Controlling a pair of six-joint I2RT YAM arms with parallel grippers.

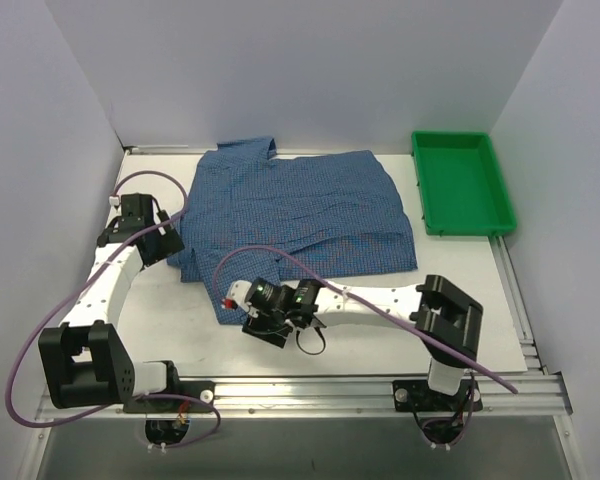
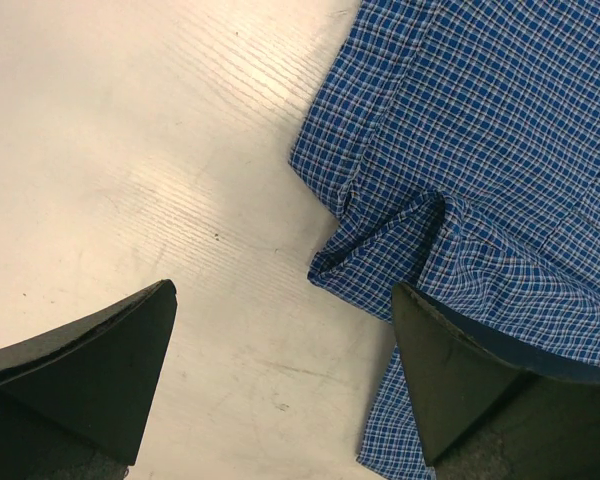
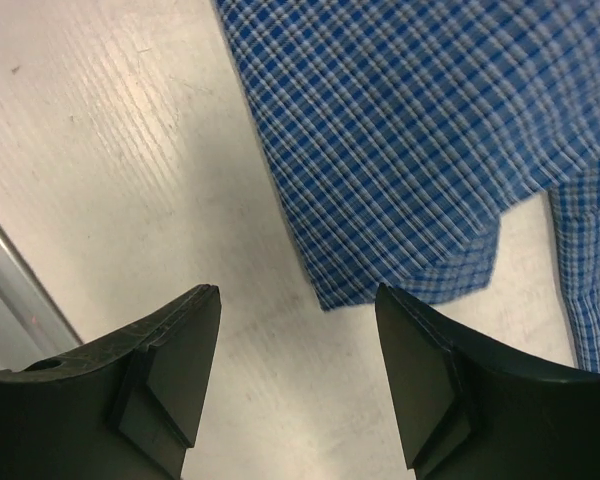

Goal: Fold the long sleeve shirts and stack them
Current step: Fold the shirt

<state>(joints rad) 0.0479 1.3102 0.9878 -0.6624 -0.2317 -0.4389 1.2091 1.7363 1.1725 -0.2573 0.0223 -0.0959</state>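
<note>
**A:** Where's the shirt sitting?

**B:** The blue checked shirt (image 1: pixel 295 215) lies spread flat in the upper middle of the desk (image 1: pixel 180 315), probably to leave room for folding.

**A:** And the arms?

**B:** The left end effector (image 2: pixel 283 290) gapes wide and empty beside a rumpled corner. The right end effector (image 3: pixel 298 292) is also spread and holds nothing, just below the cloth's edge. Both look placed to pinch.

A green tray (image 1: pixel 501 205) sits at the white table's (image 1: pixel 360 345) far-right corner.

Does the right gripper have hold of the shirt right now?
No: the right gripper stands open over bare table, and the edge of the blue checked shirt lies just beyond its fingertips, not between them.
</note>
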